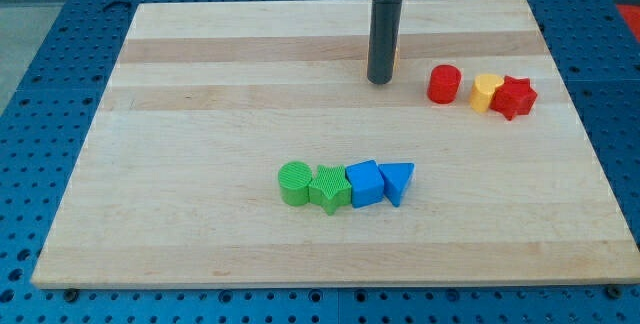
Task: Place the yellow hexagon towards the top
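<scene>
My tip (379,81) rests on the wooden board (200,114) near the view's top, right of centre. The yellow hexagon (395,60) is almost wholly hidden behind the rod. Only a thin yellow-orange sliver shows at the rod's right edge, just above the tip. I cannot tell whether the tip touches it.
A red cylinder (444,84), a yellow heart (485,92) and a red star (514,97) sit in a row to the tip's right. A green cylinder (295,183), green star (329,189), blue block (365,183) and blue triangle (398,181) line up below centre.
</scene>
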Controlling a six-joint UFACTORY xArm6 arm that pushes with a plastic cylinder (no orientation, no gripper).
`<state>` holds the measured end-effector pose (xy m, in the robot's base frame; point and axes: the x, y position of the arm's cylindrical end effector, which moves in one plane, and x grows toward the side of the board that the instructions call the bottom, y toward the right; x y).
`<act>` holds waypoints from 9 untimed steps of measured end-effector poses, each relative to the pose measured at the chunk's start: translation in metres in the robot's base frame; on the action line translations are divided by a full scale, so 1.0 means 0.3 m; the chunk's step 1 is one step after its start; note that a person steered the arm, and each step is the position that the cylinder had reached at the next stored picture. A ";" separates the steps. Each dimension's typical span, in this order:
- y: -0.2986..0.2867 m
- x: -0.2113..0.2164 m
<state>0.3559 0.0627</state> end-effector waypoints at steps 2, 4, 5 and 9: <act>0.082 -0.050; 0.065 -0.168; -0.219 -0.220; -0.698 -0.351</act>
<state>0.2505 -0.1466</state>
